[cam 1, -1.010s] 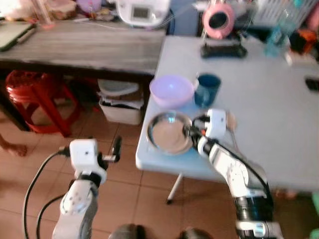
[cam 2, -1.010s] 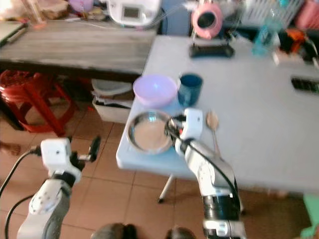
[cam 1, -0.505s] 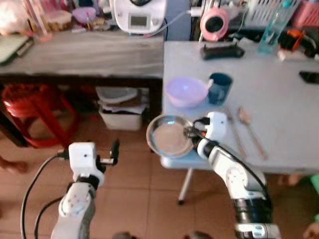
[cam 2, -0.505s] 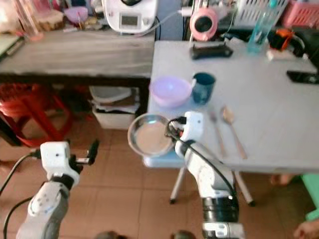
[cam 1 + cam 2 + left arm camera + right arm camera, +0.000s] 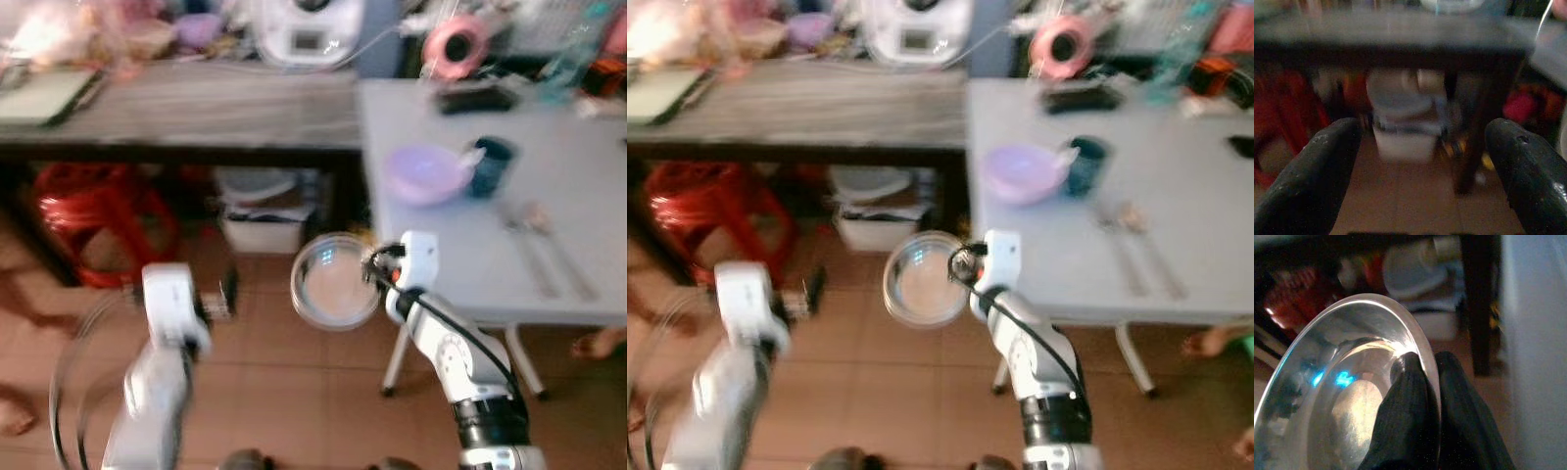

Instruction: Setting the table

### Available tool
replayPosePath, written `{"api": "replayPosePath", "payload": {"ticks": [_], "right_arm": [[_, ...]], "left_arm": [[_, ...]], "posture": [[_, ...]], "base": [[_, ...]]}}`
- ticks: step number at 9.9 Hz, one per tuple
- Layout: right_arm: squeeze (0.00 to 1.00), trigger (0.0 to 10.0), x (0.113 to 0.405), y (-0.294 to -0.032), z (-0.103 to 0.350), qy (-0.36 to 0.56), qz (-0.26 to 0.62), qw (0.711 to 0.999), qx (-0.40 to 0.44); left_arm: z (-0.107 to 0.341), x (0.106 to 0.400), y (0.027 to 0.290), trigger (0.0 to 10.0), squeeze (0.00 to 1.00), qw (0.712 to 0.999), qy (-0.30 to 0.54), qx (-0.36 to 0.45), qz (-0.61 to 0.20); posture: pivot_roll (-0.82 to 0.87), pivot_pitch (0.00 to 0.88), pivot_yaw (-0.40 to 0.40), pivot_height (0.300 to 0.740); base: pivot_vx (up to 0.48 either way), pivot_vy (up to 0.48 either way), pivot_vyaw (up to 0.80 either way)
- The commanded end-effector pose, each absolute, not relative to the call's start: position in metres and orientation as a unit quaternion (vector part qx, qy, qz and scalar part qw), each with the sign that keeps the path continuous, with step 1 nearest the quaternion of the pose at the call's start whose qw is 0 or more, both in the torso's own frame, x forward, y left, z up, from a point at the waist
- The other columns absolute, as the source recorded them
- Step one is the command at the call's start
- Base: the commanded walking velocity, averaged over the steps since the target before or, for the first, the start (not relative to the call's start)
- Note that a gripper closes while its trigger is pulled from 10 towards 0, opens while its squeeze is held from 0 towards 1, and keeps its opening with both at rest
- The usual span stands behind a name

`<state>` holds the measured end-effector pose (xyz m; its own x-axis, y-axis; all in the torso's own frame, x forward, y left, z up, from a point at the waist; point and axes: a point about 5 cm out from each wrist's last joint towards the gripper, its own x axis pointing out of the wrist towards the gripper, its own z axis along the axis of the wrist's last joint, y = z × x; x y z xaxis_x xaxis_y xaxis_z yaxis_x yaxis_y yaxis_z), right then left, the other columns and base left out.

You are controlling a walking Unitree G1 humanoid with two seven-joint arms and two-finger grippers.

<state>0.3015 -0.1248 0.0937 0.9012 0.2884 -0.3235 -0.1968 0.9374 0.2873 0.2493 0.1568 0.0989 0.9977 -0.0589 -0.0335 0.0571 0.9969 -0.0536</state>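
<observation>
And the steel plate [image 5: 335, 282] is off the table now. A second ago it lay on the near corner of the white table [image 5: 578, 196]; here it hangs out past that corner, over the tiled floor [image 5: 294, 392], and the whole view has swung round with the robot.

Taking it from the biggest thing down, with the white table as our mark. Beside it, on its far-left side, runs the long dark wooden bench [image 5: 186, 108], with a white appliance [image 5: 312, 29] on top, a red stool [image 5: 103, 211] underneath and a white tub [image 5: 260, 220] on the floor near the table's leg.

On the table itself: a lilac bowl [image 5: 426, 173] near the left edge, a dark blue cup [image 5: 490, 164] just beside it, and a spoon [image 5: 554, 245] lying further in.

The right gripper [image 5: 372, 269] sits just off the table's near-left corner, fingers [image 5: 1410, 411] pinched on the plate's rim, one inside and one outside.

The left gripper [image 5: 1422, 147] hangs out over the floor, well apart from the table, fingers spread wide with nothing between them.
</observation>
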Motion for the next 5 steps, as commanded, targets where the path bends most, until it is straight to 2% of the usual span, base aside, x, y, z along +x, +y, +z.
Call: {"api": "replayPosePath", "payload": {"ticks": [1, 3, 5], "right_arm": [[0.0, 10.0, 0.3029, -0.1337, 0.097, 0.172, 0.109, 0.971, 0.124], [0.0, 10.0, 0.3029, -0.1304, 0.0994, 0.16, 0.122, 0.97, 0.137], [0.0, 10.0, 0.3048, -0.1284, 0.104, 0.137, 0.125, 0.972, 0.148]], "left_arm": [[0.1007, 0.2505, 0.1502, 10.0, 0.0, 0.999, 0.011, -0.028, -0.045], [0.1024, 0.253, 0.1585, 10.0, 0.0, 0.999, 0.004, -0.023, -0.035], [0.1012, 0.2536, 0.1551, 10.0, 0.0, 0.999, 0.001, -0.024, -0.038]], "posture": [[0.05, 0.035, 0.044, 0.74], [0.05, 0.033, 0.039, 0.74], [0.05, 0.038, 0.037, 0.74]], "base": [[0.3, 0.375, 0.0], [0.459, 0.0, 0.0], [0.459, 0.0, 0.0]]}}
